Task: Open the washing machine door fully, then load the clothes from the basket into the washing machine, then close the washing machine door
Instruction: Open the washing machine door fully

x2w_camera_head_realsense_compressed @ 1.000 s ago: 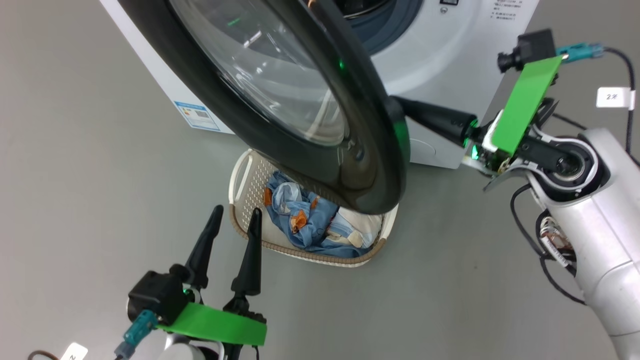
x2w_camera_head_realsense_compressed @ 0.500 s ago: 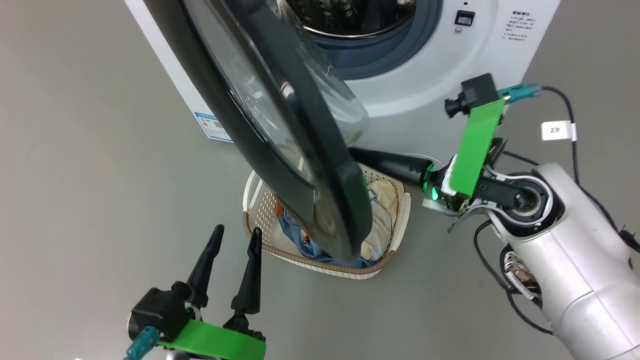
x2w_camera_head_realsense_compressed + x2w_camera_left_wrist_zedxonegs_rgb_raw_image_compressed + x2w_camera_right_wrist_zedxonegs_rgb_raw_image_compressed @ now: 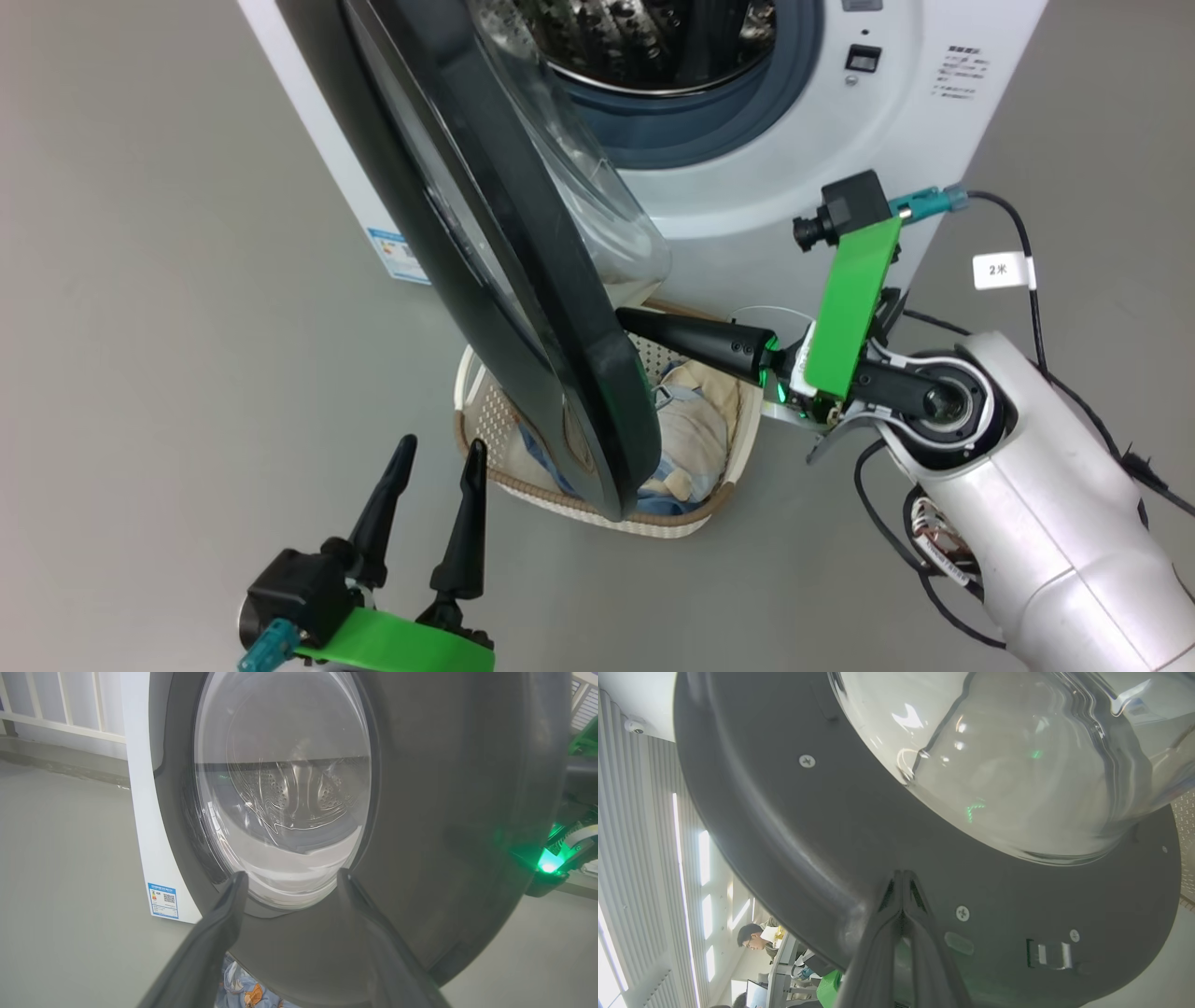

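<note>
The washing machine door (image 3: 523,308) stands swung out, nearly edge-on to the head view, its clear glass bowl (image 3: 1017,765) bulging from the inner side. My right gripper (image 3: 624,322) is shut, and its tip (image 3: 902,875) rests against the door's dark inner ring. My left gripper (image 3: 442,448) is open and empty at the lower left, its fingers (image 3: 233,891) facing the door's outer face (image 3: 444,812). The basket (image 3: 485,397) sits on the floor under the door, partly hidden by it. In it lie the clothes: a cream cloth (image 3: 695,429) and a blue printed garment (image 3: 243,989). The washing machine (image 3: 747,196) shows its steel drum (image 3: 653,37).
Grey floor surrounds the machine and the basket. A blue label (image 3: 406,257) sticks to the machine's left side. Cables (image 3: 1018,243) trail from my right arm. A person (image 3: 754,940) sits at a desk far off past the door's edge.
The door has swung further open, turning edge-on. My right gripper has followed it leftward, staying shut against its inner side. The head camera has shifted; my left gripper has held still.
</note>
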